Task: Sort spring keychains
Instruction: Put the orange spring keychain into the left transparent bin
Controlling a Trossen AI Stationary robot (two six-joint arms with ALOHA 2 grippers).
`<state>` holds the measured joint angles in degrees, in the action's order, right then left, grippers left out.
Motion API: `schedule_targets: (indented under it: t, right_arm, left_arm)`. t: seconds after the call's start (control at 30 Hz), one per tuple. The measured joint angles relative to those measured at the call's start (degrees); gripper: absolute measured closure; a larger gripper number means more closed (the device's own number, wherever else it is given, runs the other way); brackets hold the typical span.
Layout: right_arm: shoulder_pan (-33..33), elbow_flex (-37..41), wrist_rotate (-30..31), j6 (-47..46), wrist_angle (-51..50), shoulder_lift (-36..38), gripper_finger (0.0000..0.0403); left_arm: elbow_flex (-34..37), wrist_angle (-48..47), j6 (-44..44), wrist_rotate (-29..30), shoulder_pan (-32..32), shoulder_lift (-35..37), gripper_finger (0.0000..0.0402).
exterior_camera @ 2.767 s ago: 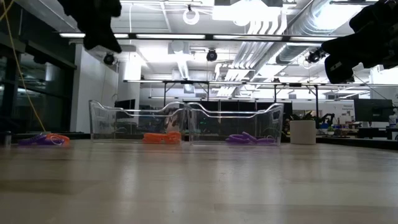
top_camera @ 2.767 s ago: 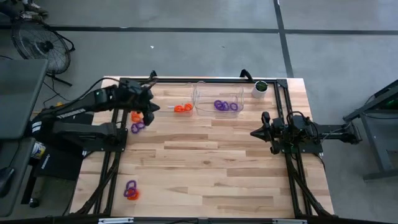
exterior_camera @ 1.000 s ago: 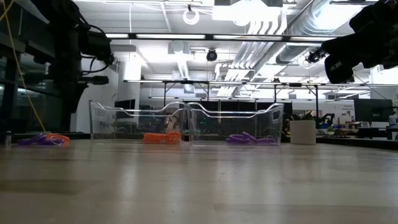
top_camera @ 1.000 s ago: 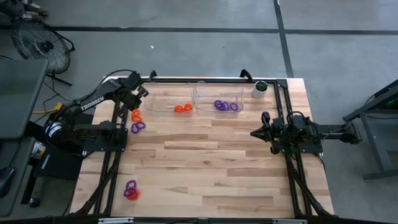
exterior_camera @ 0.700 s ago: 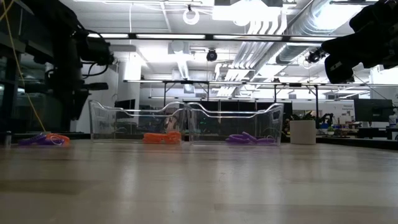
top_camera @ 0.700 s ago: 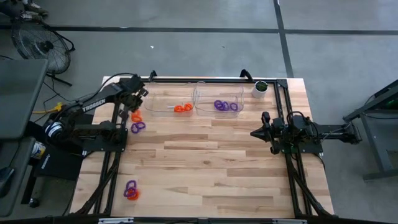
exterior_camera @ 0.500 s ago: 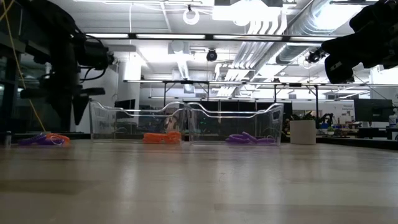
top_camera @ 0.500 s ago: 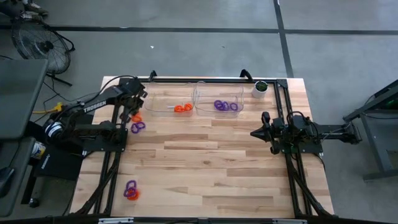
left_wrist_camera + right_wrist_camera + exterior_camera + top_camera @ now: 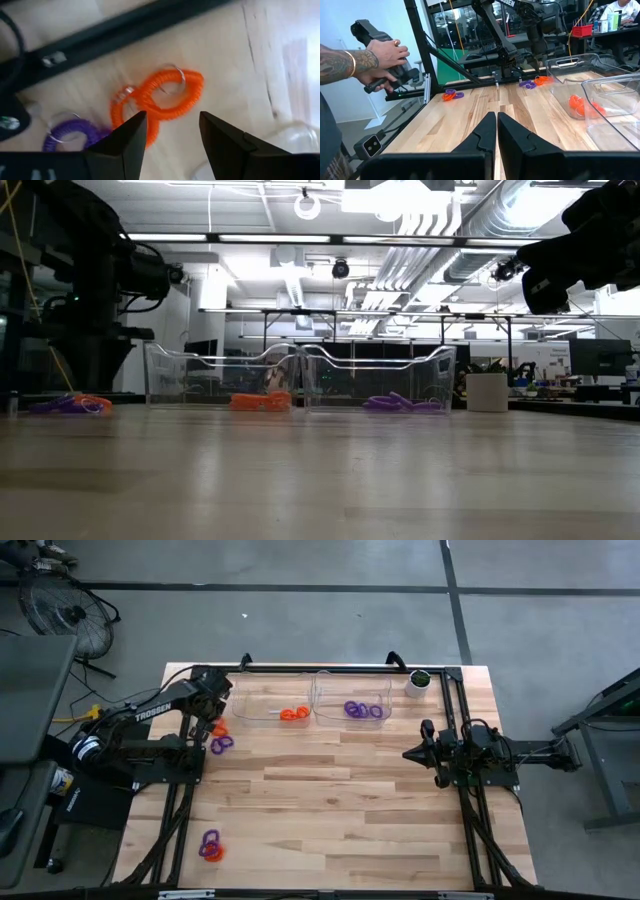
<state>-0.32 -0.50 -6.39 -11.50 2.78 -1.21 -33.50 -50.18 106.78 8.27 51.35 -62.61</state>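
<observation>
Two orange spring keychains lie linked on the wood near the table's far left corner, with a purple pair beside them. My left gripper hangs open just above the orange ones, touching nothing. More orange keychains lie in the left clear bin and purple ones in the right bin. A purple-and-orange pair rests near the front left. My right gripper waits shut at the right.
The two clear bins stand side by side at the far edge. A white cup with a dark top sits at the far right corner. Black frame rails run along both sides. A person's hands hold a device beyond the table.
My left gripper has swung from beside the left bin toward the table's left edge and come down over the orange keychains by the frame rail. The keychains have not moved.
</observation>
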Motion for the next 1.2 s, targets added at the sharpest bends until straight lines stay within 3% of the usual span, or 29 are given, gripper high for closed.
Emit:
schedule_targets:
  t: [0.63,0.9,1.2]
  right_arm:
    - [0.0,0.0,0.0,0.0,0.0,0.0,0.0391]
    - [0.0,0.0,0.0,0.0,0.0,0.0,0.0391]
    - [0.0,0.0,0.0,0.0,0.0,0.0,0.0391]
  left_arm:
    - [0.0,8.7,1.7,1.4,0.0,-8.5,0.0222]
    - [0.0,7.7,1.5,3.3,0.1,-8.8,0.0222]
    - [-0.1,8.3,1.5,2.8,0.0,-13.8,0.0222]
